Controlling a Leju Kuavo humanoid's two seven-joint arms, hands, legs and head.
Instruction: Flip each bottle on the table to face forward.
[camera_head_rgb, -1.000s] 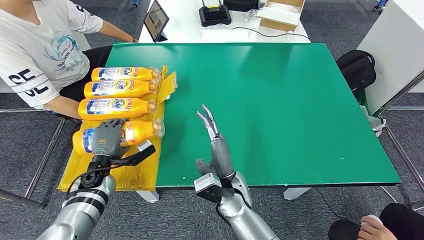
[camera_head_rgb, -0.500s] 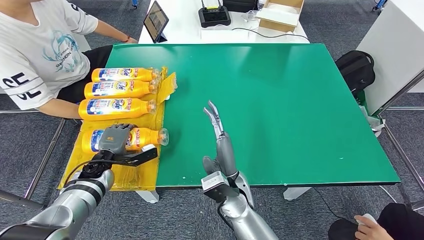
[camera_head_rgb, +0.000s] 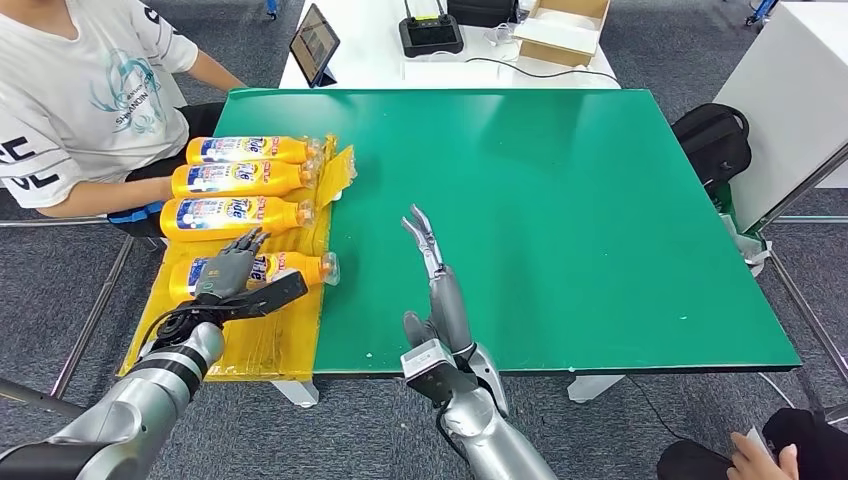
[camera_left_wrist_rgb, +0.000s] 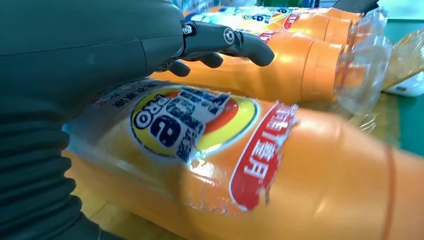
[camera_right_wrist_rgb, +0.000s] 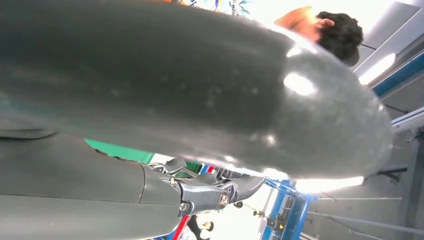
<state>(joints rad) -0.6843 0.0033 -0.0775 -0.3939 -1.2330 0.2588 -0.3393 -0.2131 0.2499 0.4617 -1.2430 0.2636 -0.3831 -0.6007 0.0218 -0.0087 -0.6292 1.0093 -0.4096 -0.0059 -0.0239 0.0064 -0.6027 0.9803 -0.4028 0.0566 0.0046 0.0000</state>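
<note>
Change: left hand (camera_head_rgb: 232, 270) has opened, fingers (camera_left_wrist_rgb: 235, 42) spread above nearest orange plastic detergent bottle (camera_head_rgb: 262, 272).
Bottle: lying on yellow plastic sheet (camera_head_rgb: 265, 345), green surface (camera_head_rgb: 560, 200) edge, label up.
Right hand (camera_head_rgb: 432, 262): released, fingers straight, holding nothing.

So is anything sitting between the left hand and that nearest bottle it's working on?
Nothing visible does. The left hand is already at the nearest bottle, fingers spread above its label. The next bottle lies alongside, just beyond.
</note>
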